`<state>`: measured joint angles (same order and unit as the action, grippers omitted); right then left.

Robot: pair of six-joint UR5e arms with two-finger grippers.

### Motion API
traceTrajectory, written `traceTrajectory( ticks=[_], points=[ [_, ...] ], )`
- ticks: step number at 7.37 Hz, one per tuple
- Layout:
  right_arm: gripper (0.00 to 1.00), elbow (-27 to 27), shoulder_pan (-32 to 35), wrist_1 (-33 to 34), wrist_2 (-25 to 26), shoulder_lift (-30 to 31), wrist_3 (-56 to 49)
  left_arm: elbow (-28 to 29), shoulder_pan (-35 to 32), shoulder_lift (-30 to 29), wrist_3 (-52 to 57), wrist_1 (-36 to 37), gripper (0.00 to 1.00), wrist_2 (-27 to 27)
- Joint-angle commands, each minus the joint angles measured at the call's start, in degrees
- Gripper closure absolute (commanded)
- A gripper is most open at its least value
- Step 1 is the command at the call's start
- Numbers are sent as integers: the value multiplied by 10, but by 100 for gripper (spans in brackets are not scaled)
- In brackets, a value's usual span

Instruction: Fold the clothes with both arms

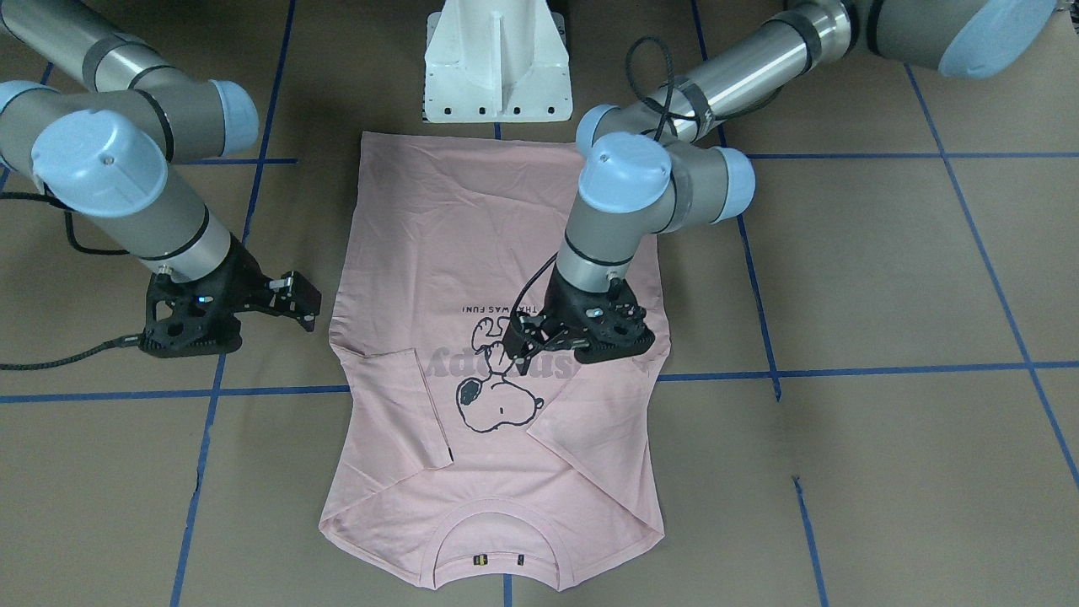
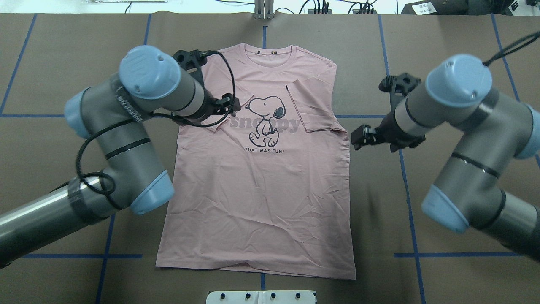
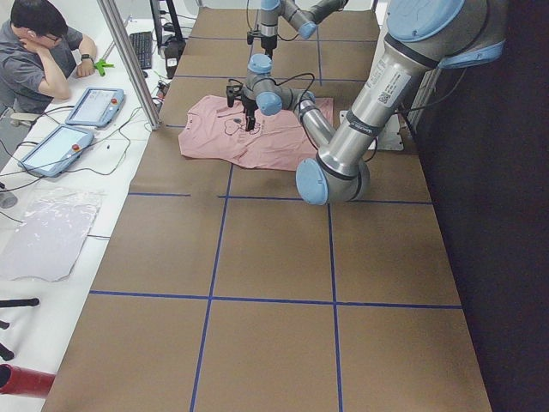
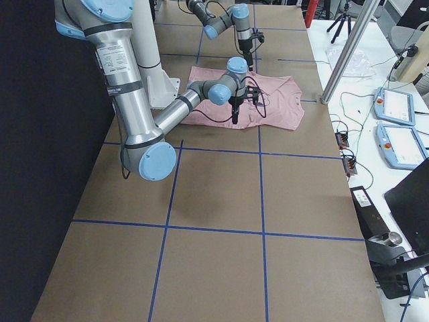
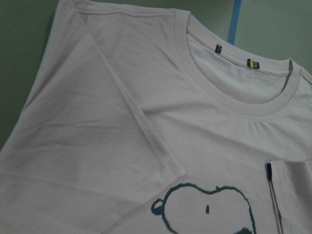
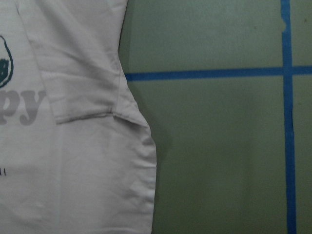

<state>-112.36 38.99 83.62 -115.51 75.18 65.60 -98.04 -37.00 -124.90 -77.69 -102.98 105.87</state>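
The pale pink T-shirt (image 2: 257,198) lies flat and face up on the brown table, collar (image 2: 270,55) far from the robot. Both sleeves are folded inward onto the chest beside the dog print (image 2: 265,116). My left gripper (image 2: 231,105) hovers over the shirt by its folded sleeve (image 5: 97,146), looks open and holds nothing; it also shows in the front-facing view (image 1: 516,337). My right gripper (image 2: 357,137) is just off the shirt's side edge (image 6: 146,161) over bare table, looks open and empty; it also shows in the front-facing view (image 1: 302,302).
The white pedestal base (image 1: 497,63) stands at the shirt's hem end. Blue tape lines (image 2: 405,169) cross the table. An operator (image 3: 39,51) sits at a side desk with tablets (image 3: 94,105). A metal post (image 4: 348,54) stands at the table's far edge.
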Motion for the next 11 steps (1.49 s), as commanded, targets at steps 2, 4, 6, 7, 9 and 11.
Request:
traceTrajectory(
  ticks=[2, 4, 6, 7, 9, 11],
  points=[
    [0, -110, -263, -118, 247, 145, 259, -150, 11, 133, 36, 19, 0, -2],
    [0, -124, -390, -122, 352, 177, 341, -150, 12, 135, 35, 19, 0, -4],
    [0, -114, -418, -116, 377, 175, 347, -148, 14, 142, 35, 18, 0, -3],
    [0, -101, -421, -115, 374, 160, 346, -148, 14, 142, 35, 18, 0, -3],
    [0, -74, -415, -115, 375, 140, 345, -146, 15, 142, 35, 18, 0, -3],
    [0, -71, -392, -82, 358, 116, 340, -144, 15, 143, 35, 17, 0, -3]
  ],
)
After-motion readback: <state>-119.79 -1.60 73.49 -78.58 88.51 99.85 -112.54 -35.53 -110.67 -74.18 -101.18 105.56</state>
